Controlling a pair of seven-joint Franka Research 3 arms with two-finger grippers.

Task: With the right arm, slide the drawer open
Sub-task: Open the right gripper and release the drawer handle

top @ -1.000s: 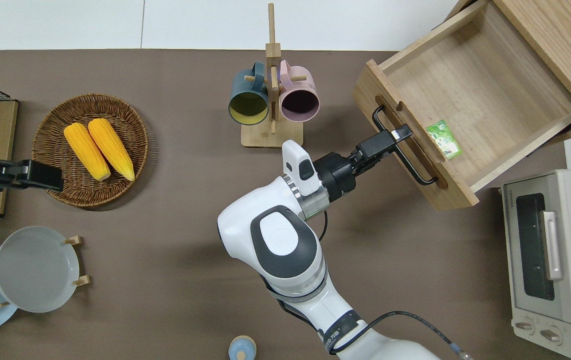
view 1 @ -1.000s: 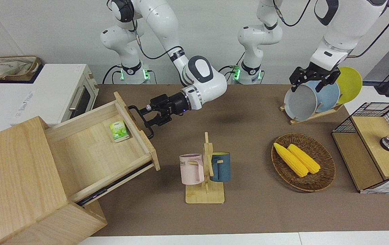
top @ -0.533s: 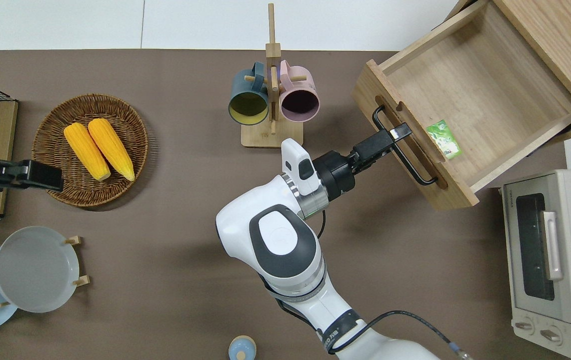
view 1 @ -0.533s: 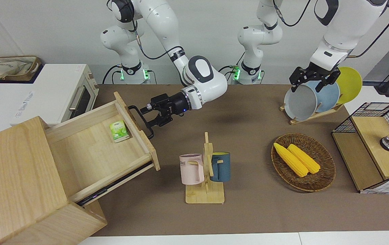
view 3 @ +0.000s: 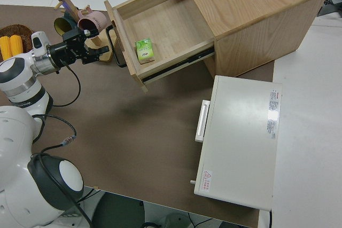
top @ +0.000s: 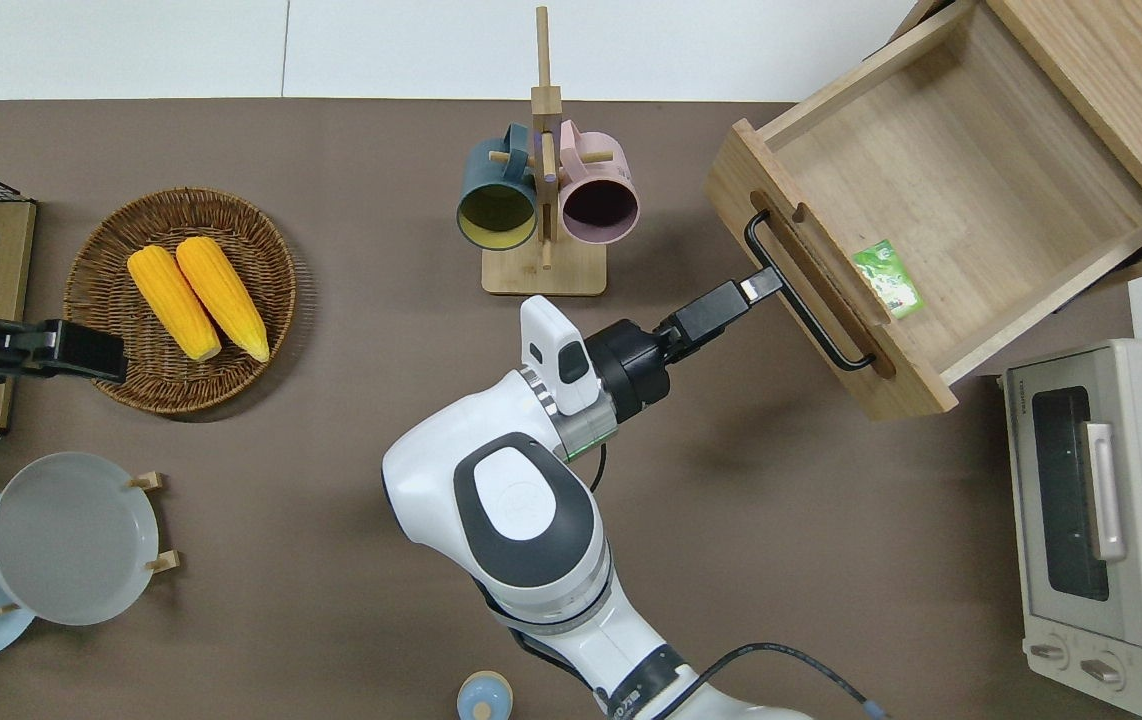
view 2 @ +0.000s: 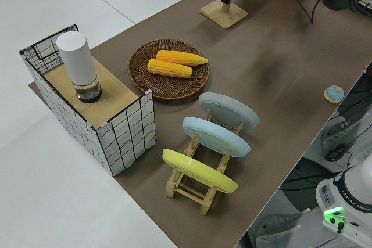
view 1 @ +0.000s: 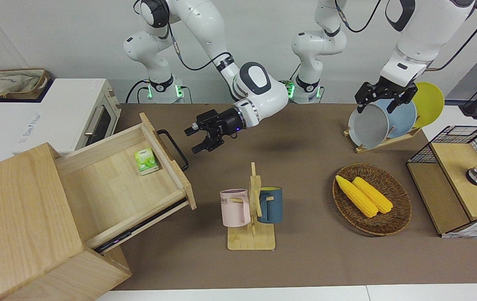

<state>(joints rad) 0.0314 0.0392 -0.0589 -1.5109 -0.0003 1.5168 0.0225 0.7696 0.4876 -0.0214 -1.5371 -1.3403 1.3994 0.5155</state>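
The pale-wood drawer stands pulled far out of the big wooden box. A small green packet lies inside it. Its black loop handle is free. My right gripper hovers open a short gap from the handle. It is over the brown table between the drawer front and the mug rack, and holds nothing. The left arm is parked, its gripper open.
A wooden mug rack with a pink and a blue mug stands beside the drawer front. A wicker basket with two corn cobs, a plate rack and a wire-mesh box fill the left arm's end. A white toaster oven sits beside the box.
My right gripper has come off the drawer handle and drawn back toward the middle of the table. The drawer has stayed where it was.
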